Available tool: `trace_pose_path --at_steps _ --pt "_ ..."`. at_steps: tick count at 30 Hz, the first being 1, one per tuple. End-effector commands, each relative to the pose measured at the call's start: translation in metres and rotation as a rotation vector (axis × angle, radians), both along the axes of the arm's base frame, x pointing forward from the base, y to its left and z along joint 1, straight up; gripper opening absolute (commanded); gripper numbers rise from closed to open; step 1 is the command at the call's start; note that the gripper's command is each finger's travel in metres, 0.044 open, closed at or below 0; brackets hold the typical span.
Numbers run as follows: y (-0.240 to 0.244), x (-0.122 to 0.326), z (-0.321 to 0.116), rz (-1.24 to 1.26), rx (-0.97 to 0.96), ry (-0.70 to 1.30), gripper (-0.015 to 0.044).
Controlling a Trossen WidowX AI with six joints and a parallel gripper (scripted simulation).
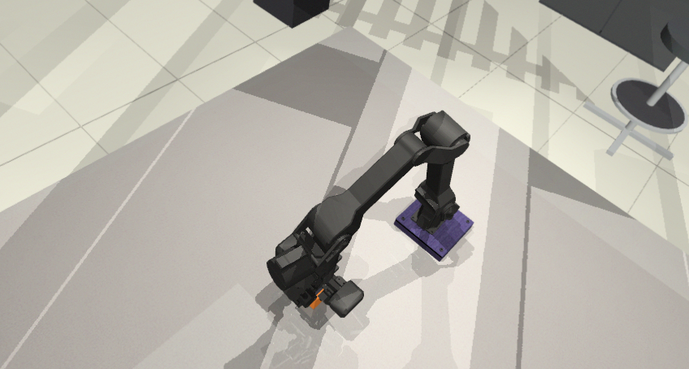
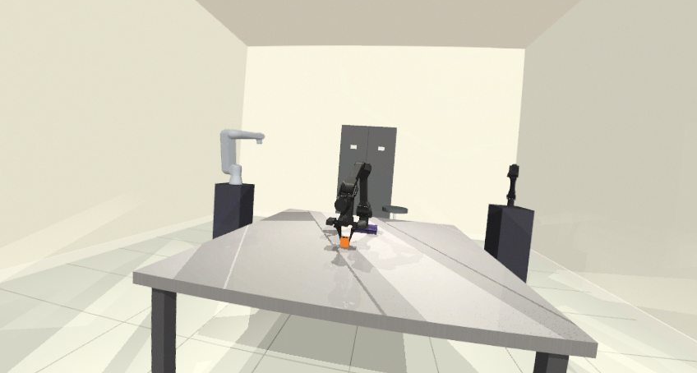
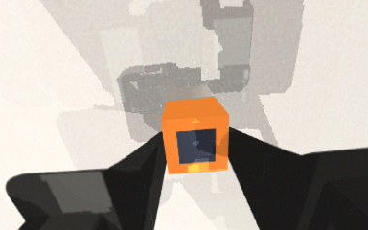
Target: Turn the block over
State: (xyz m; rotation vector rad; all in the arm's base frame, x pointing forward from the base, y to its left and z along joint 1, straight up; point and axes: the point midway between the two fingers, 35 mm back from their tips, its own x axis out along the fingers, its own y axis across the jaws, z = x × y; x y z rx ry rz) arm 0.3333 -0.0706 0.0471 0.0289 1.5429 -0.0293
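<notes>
The orange block [image 1: 314, 301] [image 2: 344, 242] [image 3: 195, 110] is between the fingers of my gripper [image 1: 317, 298] [image 2: 345, 239] [image 3: 195, 134], which is shut on it from two opposite sides. In the wrist view the block's marked face, with a dark blue square [image 3: 195, 147], faces up toward the camera. The block looks level. It is at or very close to the top of the table [image 1: 145, 196] [image 2: 274, 271]; whether it touches cannot be told. In the top view the gripper hides much of the block.
The arm's purple base plate [image 1: 452, 237] [image 2: 371, 229] is bolted behind the block. Dark pedestals [image 2: 233, 210] [image 2: 508, 242] stand off both sides of the table, one bearing a pale arm [image 2: 228, 152]. A stool [image 1: 647, 104] [image 2: 394, 209] stands beyond the table.
</notes>
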Motion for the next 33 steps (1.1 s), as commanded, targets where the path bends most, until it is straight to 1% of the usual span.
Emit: trace_pose_path --at_steps 1,3,7,33 --pt "-0.0001 0.0015 0.0173 0.001 0.000 -0.010 0.0000" --pt "0.0000 0.0010 0.0251 0.001 0.000 -0.010 0.0000" --pt "-0.0001 0.0011 0.0256 0.001 0.000 -0.020 0.0000" --pt "-0.0006 -0.0004 0.0167 -0.001 -0.013 -0.426 0.0000"
